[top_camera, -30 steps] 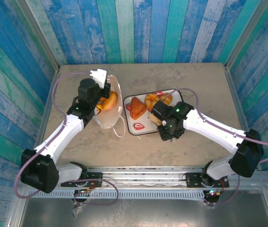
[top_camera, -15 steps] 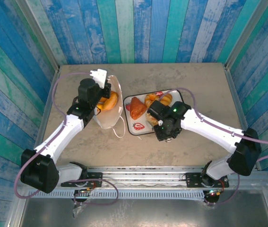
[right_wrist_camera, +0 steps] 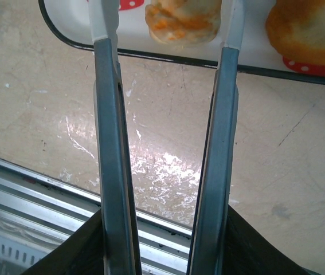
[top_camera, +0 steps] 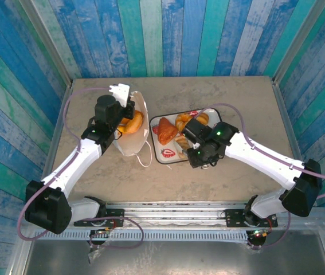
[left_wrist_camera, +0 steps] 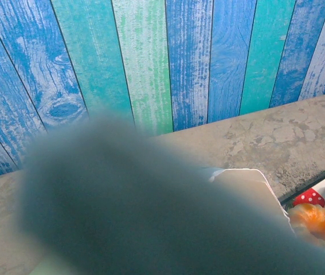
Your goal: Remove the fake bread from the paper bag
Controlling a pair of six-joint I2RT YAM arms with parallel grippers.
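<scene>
Your bread is split between two places. One glossy orange bun (top_camera: 131,122) sits in the mouth of the white bag (top_camera: 134,143), which lies on the table (top_camera: 237,97) left of the tray (top_camera: 163,155). On the tray are a reddish-brown loaf (top_camera: 165,130), two golden buns (top_camera: 183,120) and a small pale roll (right_wrist_camera: 182,23) with orange streaks.

Your right gripper (right_wrist_camera: 169,20) is partly open, with the pale roll between its fingertips on the tray. Your left gripper (top_camera: 126,112) is at the bag's mouth. Its wrist view is blurred, so you cannot tell how its fingers stand.

The only print you can make out is the red strawberries with white dots on the tray.
</scene>
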